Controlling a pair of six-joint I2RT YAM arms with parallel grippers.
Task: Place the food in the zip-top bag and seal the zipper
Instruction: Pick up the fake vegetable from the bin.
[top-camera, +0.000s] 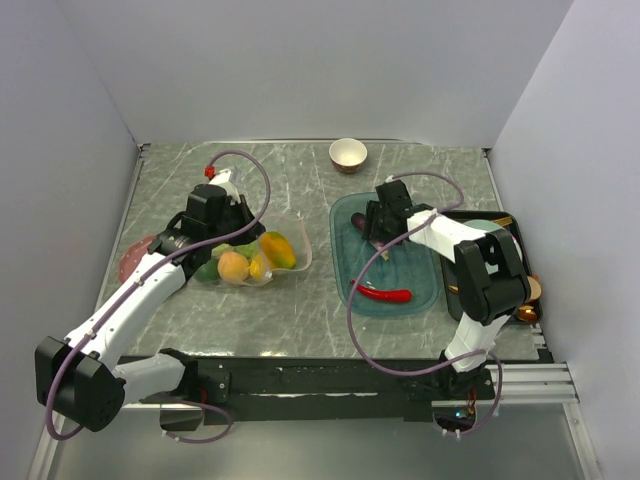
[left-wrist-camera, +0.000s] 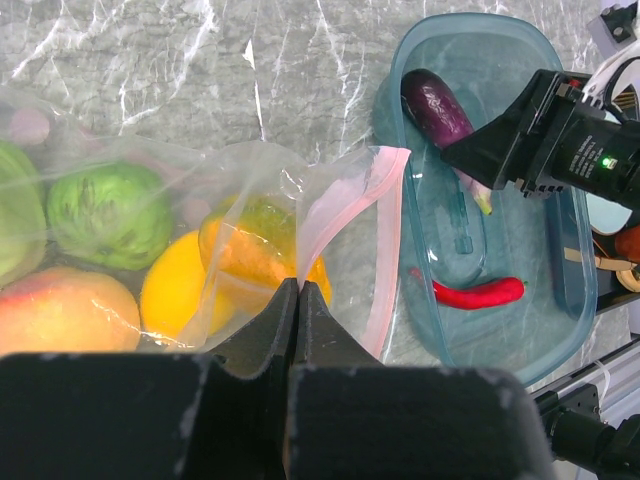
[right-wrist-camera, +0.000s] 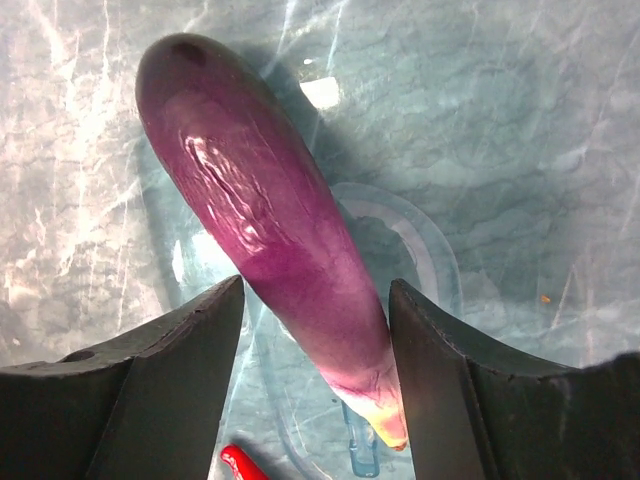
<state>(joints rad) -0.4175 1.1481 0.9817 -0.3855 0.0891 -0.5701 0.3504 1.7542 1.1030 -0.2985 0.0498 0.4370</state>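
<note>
**A:** Left gripper (left-wrist-camera: 299, 285)?

**B:** Clenched. Its tips pinch a fold of clear film at the mouth of the zip-top bag (left-wrist-camera: 345, 235). The pink zipper (left-wrist-camera: 388, 250) curls up just right of the fingertips, unsealed, with the mouth gaping.

**A:** Bag contents?

**B:** All are ahead and left of those tips. A mango (left-wrist-camera: 255, 245) is nearest, just past the pinch. A yellow lemon (left-wrist-camera: 180, 290) lies beside it. A green cabbage (left-wrist-camera: 110, 212) is further left, with a peach-toned orange fruit (left-wrist-camera: 55, 310) below it. A second green piece (left-wrist-camera: 15, 225) sits at the frame edge, and I can't tell what kind it is.

**A:** Right gripper (right-wrist-camera: 315, 290)?

**B:** It is down inside the teal tray (left-wrist-camera: 470, 40). One finger sits on each side of the purple eggplant (right-wrist-camera: 270, 220), near its pale stem end and close against the skin. I can't tell whether they're pressing or only flanking. The eggplant's dark tip runs on well beyond the fingertips.

**A:** Anything else in the tray?

**B:** The red chili (left-wrist-camera: 475, 293) lies on the tray floor behind that gripper, toward the wrist and apart from the eggplant.

**A:** Other containers?

**B:** A small bowl (top-camera: 348, 153) sits beyond both grippers at the back of the table. Its inside looks empty.
</note>
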